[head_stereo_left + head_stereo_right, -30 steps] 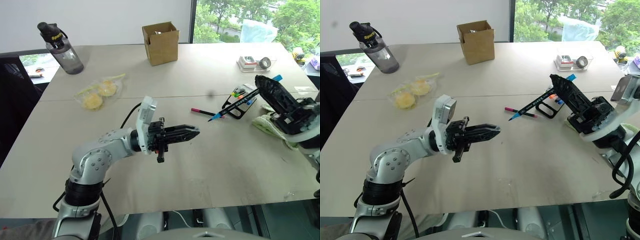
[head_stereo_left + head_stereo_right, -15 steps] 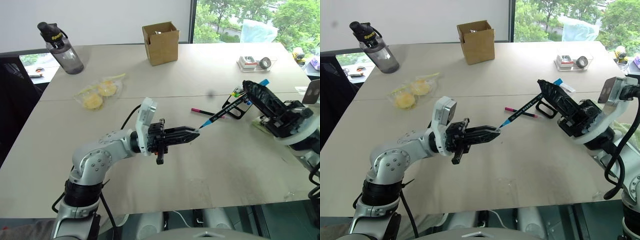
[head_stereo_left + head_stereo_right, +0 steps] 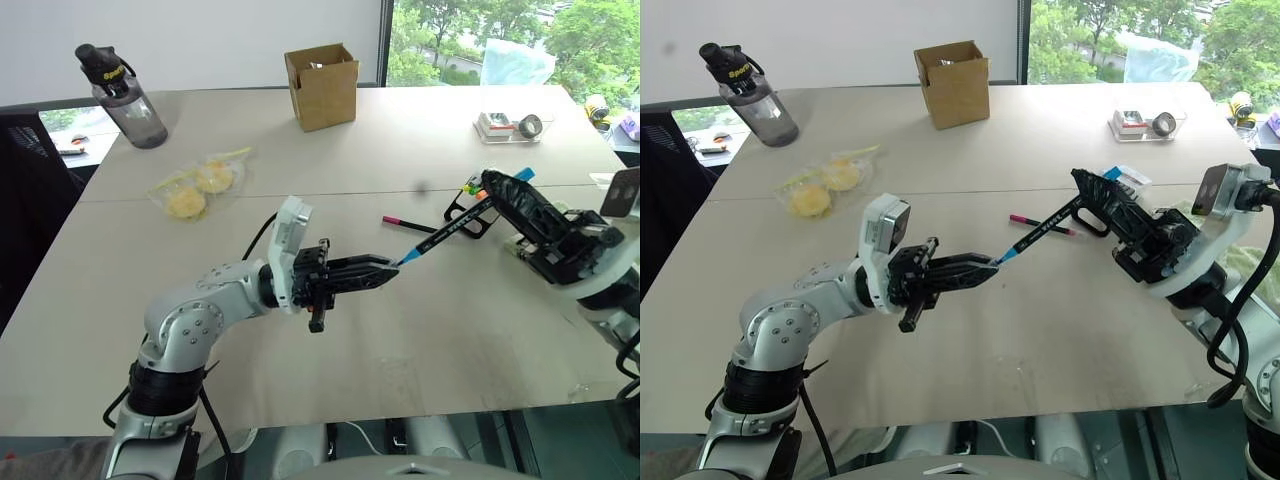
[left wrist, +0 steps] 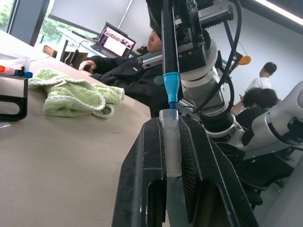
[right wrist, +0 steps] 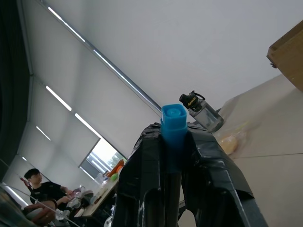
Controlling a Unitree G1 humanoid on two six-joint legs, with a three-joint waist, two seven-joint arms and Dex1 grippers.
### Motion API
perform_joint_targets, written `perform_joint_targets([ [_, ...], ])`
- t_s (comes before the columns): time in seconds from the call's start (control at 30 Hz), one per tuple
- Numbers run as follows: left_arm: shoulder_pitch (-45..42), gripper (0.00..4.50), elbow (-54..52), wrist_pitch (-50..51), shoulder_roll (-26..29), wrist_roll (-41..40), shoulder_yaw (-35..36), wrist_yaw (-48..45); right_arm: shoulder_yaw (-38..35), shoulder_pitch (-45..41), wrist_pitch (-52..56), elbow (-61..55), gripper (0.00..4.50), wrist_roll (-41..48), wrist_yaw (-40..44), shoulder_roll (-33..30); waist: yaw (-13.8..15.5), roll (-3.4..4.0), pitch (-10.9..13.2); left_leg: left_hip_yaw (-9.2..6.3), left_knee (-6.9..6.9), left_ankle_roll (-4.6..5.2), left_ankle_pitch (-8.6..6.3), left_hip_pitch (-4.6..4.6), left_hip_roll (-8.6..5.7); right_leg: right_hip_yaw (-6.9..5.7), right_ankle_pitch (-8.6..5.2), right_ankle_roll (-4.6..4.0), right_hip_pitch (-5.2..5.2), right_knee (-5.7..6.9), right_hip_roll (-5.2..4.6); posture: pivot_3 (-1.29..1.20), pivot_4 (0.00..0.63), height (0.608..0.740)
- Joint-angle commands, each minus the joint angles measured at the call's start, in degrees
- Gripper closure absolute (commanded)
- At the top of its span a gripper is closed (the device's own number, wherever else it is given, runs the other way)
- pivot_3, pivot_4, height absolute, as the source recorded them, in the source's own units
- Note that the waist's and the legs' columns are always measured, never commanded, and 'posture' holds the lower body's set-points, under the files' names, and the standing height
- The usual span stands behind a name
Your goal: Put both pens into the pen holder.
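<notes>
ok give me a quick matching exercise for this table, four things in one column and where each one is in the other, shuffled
Things
1. blue-tipped pen
2. pink-ended pen
3. cardboard box
4. water bottle

Places
A. far left corner of the table
B. lying flat on the table near the pen holder
C. gripped by the right gripper, its tip at the left gripper
D. standing at the far middle of the table

Pairs: 1-C, 2-B, 3-D, 4-A
</notes>
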Motion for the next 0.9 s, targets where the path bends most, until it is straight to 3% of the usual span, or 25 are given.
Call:
perform_joint_targets([
  [0.03,0.2,4.47,-1.4,-1.2,0.3,-0.2,0.2,-0.9,-0.7,-0.2,-0.4,-1.7,4.46,1.7,0.9,0.0,0.0,0.00,0.0,0.00,0.00,0.00,0.00,0.00,0.00,0.00,0.00,0.00,0.00,0.00,0.00,0.00,0.150,0.736],
  [0.9,0.4,4.47,-2.2,-1.7,-2.1,-2.1,0.7,1.6,4.0,-2.3,-1.2,-2.2,4.46,-1.5,-0.7,3.1,0.0,0.00,0.0,0.00,0.00,0.01,-0.01,0.00,0.00,0.00,0.00,0.00,0.00,0.00,-0.01,0.00,0.150,0.736],
])
